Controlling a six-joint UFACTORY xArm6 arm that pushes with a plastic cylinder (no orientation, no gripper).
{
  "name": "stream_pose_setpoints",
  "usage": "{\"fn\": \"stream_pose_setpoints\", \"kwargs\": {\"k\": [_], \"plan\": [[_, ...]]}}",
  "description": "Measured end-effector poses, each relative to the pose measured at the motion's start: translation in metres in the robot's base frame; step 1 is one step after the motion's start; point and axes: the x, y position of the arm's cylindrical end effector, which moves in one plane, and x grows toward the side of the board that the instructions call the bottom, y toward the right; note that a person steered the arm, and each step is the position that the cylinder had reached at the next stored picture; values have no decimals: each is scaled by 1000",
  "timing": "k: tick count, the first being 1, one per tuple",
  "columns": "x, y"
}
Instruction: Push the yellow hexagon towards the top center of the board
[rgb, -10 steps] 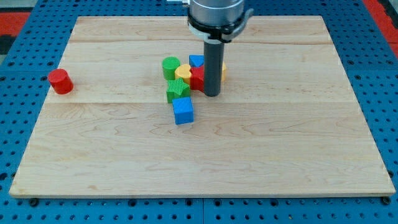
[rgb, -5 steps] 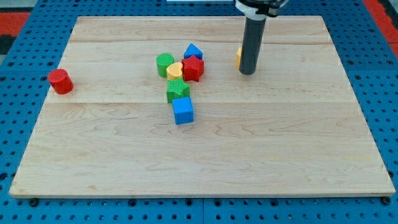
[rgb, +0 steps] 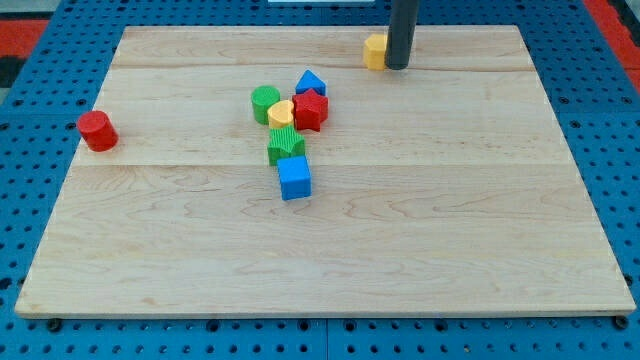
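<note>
The yellow hexagon (rgb: 375, 51) lies near the view's top edge of the wooden board (rgb: 480, 240), a little right of centre. My tip (rgb: 397, 66) touches its right side, the dark rod rising out of the view's top. A cluster sits left of centre: a green cylinder (rgb: 265, 103), a yellow heart-like block (rgb: 281, 113), a red star-like block (rgb: 311, 111), a blue triangular block (rgb: 311, 83), a green block (rgb: 286, 146) and a blue cube (rgb: 295, 178).
A red cylinder (rgb: 97, 131) stands alone at the board's left edge. Blue pegboard (rgb: 40, 60) surrounds the board on all sides.
My tip moved from the cluster up and right, then further toward the view's top. The yellow hexagon went with it, from beside the red star to near the top edge.
</note>
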Motion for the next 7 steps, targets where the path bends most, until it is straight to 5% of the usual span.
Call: {"fn": "stream_pose_setpoints", "kwargs": {"k": [5,7], "plan": [[-32,-63],[33,-24]]}}
